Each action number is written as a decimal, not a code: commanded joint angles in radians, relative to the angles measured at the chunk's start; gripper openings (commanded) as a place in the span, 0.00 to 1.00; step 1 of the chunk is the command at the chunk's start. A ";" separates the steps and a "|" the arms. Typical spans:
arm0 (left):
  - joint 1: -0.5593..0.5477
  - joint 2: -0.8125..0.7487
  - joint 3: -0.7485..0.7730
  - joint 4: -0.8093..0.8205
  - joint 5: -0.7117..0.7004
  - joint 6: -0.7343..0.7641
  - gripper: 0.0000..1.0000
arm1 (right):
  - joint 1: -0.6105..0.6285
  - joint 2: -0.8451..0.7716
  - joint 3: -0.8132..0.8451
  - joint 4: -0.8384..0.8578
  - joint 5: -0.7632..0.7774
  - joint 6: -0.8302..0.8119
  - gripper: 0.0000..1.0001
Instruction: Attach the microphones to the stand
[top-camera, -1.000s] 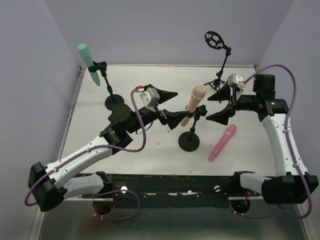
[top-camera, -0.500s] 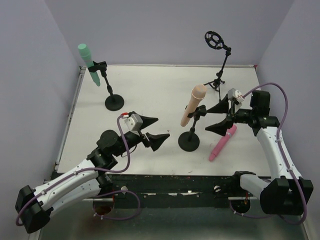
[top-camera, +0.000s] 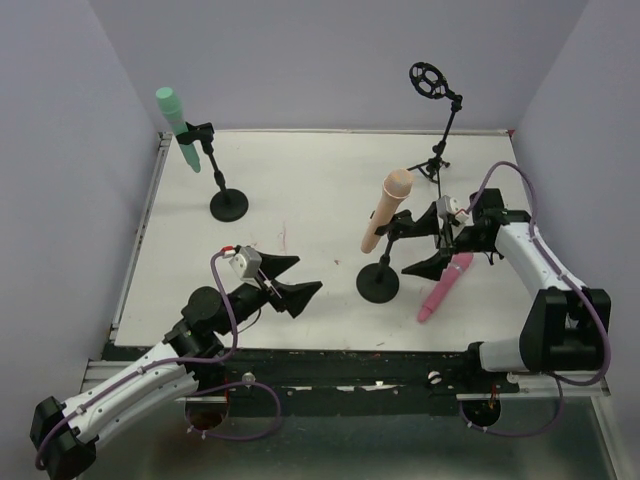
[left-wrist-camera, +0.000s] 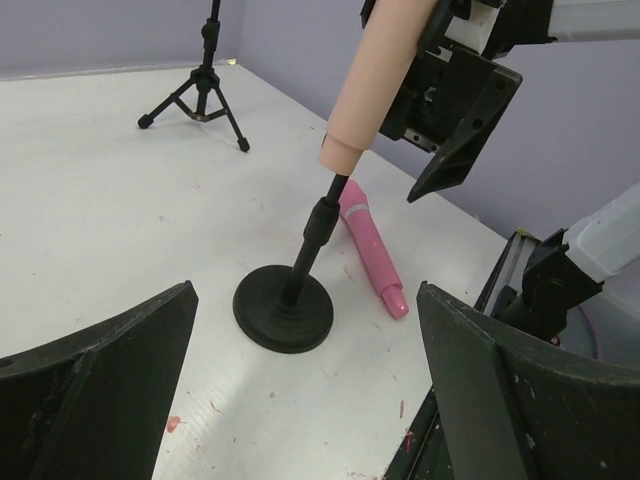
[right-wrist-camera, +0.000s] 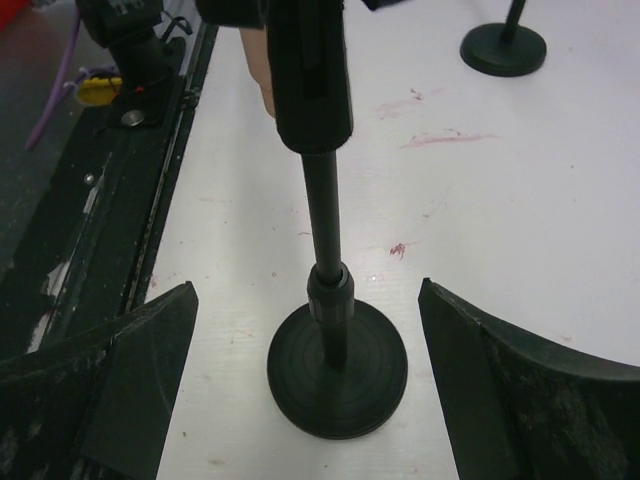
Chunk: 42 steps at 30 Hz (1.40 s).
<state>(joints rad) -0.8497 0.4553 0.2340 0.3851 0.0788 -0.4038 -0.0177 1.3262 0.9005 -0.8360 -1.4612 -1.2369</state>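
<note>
From above, the peach microphone (top-camera: 385, 208) sits clipped in the round-base stand (top-camera: 379, 283), and the mint green microphone (top-camera: 175, 125) is mounted on its own stand far off toward the left arm's back corner. The pink microphone (top-camera: 445, 287) lies flat on the table just beside the round-base stand's foot, on the right arm's side. Beyond the stand, the tripod stand (top-camera: 440, 150) carries an empty ring. The right gripper (top-camera: 408, 248) is spread wide and empty, close against the stand's pole. The left gripper (top-camera: 305, 275) is also wide and empty, near the stand on the other side.

In the left wrist view, the right gripper's housing crowds the peach microphone's handle. A careless swing toward the pink one would likely knock that handle out of its clip.

In the right wrist view, the pole lines up between the spread fingers; whether it is already inside them I cannot tell. Dropping or turning from here risks catching the pole and toppling the stand. The pink microphone looks smooth and rounded, so an off-centre pinch could roll it away.
</note>
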 joint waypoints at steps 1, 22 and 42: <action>0.005 -0.007 -0.007 -0.003 -0.028 -0.040 0.99 | 0.053 0.163 0.153 -0.514 -0.117 -0.604 0.98; 0.005 0.019 0.094 -0.114 -0.007 -0.020 0.99 | 0.098 0.205 0.241 -0.588 -0.136 -0.480 1.00; 0.003 -0.029 0.073 -0.140 0.006 -0.041 0.99 | -0.073 -0.212 0.069 0.395 0.449 0.763 1.00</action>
<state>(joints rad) -0.8497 0.4320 0.3023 0.2596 0.0589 -0.4461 -0.0853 1.2392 1.0149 -0.8421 -1.2572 -0.9405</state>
